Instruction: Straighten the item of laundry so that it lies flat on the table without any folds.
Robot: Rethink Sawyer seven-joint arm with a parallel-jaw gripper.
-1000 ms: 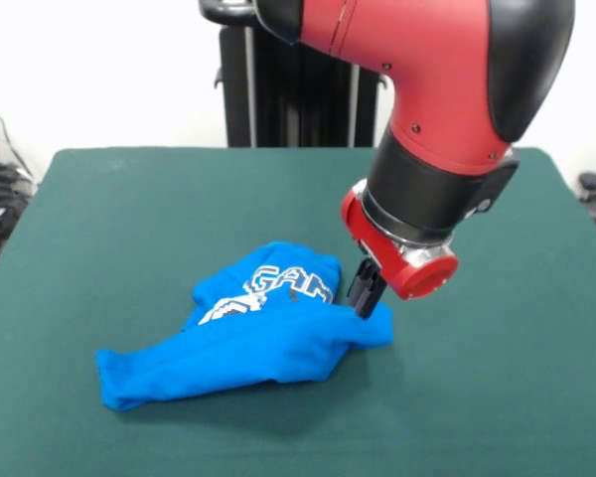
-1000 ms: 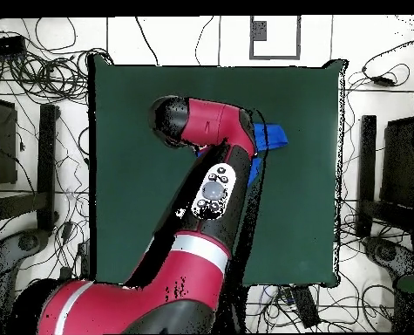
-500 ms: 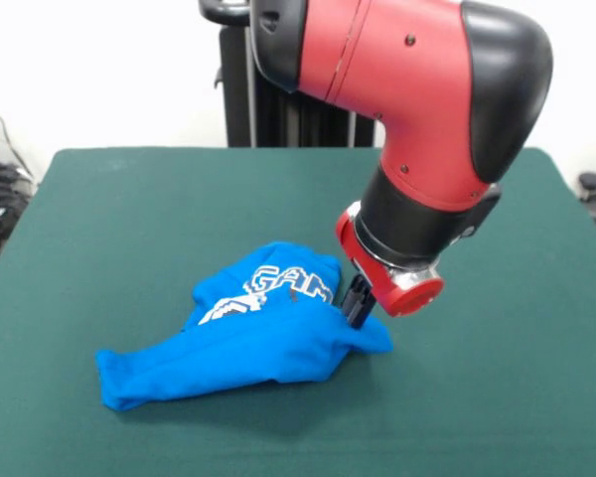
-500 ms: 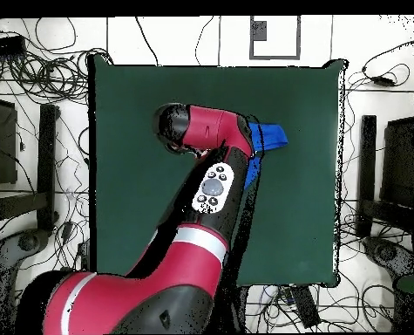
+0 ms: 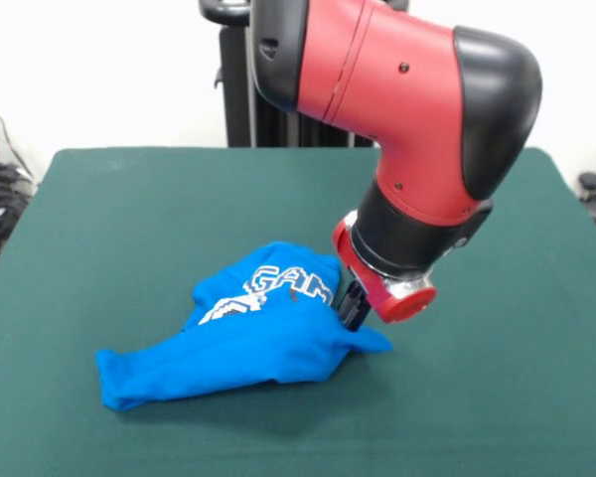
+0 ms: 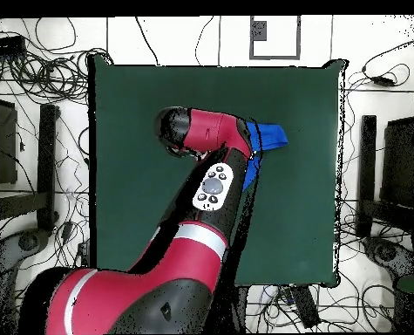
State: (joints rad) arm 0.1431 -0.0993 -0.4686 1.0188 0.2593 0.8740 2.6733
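The garment (image 5: 248, 338) lies bunched and folded near the middle of the counter (image 5: 99, 219), its lettering creased. At its right edge the hand (image 5: 354, 306) presses into the cloth, probably to grip a corner; whether it has closed on it I cannot tell.

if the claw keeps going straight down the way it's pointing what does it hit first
The blue garment. The claw points down at the garment's right-hand end in the front view, apparently already touching the fabric, with the green table just beneath. Actual contact is hard to judge.
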